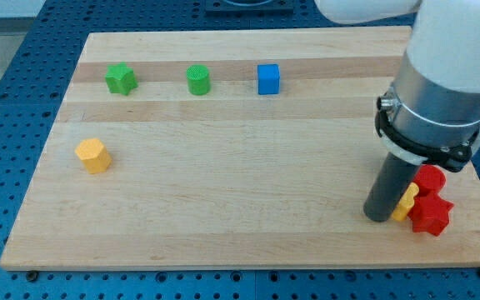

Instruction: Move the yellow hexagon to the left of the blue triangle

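The yellow hexagon (93, 155) lies on the wooden board (223, 208) at the view's left. No blue triangle shows; the arm's wide body (440, 75) hides part of the board at the view's right. The only blue block I see is a blue cube (268, 79) near the view's top. My tip (379, 219) rests at the view's lower right, far from the hexagon. It sits right beside a small yellow block (407, 202) and two red blocks.
A green star-like block (121, 79) and a green cylinder (198, 80) stand in a row with the blue cube. A round red block (431, 178) and a red star-like block (430, 215) sit near the board's right edge.
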You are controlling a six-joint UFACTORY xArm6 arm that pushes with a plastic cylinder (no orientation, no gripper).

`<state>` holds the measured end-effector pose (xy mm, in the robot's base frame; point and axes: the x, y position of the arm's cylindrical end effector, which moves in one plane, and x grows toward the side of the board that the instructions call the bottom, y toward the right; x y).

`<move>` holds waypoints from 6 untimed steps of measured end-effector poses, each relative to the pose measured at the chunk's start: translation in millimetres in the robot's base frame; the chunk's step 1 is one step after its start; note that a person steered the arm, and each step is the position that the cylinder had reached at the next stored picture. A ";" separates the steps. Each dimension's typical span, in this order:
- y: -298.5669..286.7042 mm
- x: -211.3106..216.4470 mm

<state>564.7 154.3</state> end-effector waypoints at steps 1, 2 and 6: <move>-31.8 0.0; -85.1 -21.8; -347.2 -56.2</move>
<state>508.4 -192.9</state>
